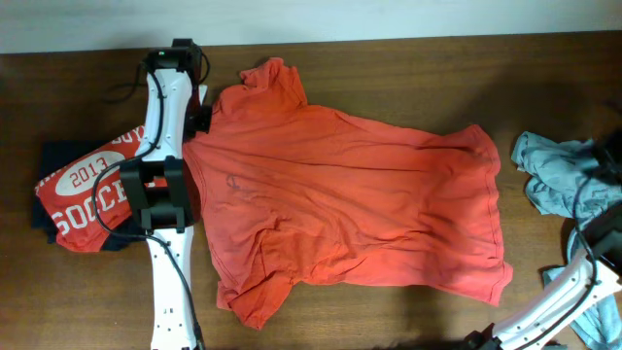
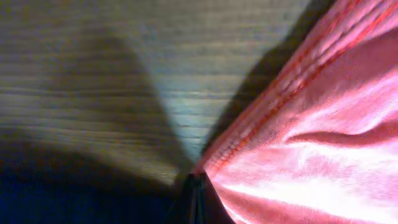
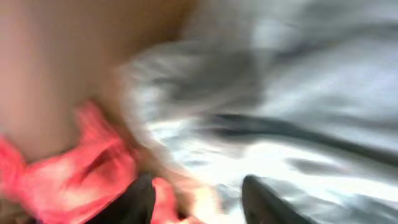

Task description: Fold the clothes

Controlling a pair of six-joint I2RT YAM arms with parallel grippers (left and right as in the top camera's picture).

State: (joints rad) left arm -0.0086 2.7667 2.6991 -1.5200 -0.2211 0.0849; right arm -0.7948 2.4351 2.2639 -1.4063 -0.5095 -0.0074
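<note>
Across the middle of the brown wooden surface (image 1: 389, 321) lies the orange T-shirt (image 1: 350, 204), spread flat and wrinkled. Its collar is toward the left edge, its hem toward the right edge, one sleeve points to the far edge and the other to the near edge. The white left arm (image 1: 165, 107) runs from the near edge up along the shirt's collar side. The right arm (image 1: 569, 297) sits at the near right corner. A crumpled blue-grey garment (image 1: 564, 175) lies at the right edge, just beside the shirt's hem. At the left edge a folded red garment (image 1: 83, 194) with white lettering rests on a navy garment (image 1: 58, 156), partly under the left arm. The left tool (image 2: 197, 183) has its fingers pressed together on a stitched edge of the orange shirt, which rises off the wood there. The right tool (image 3: 199, 205), seen through heavy blur, has its fingers apart over blue-grey and reddish cloth.
</note>
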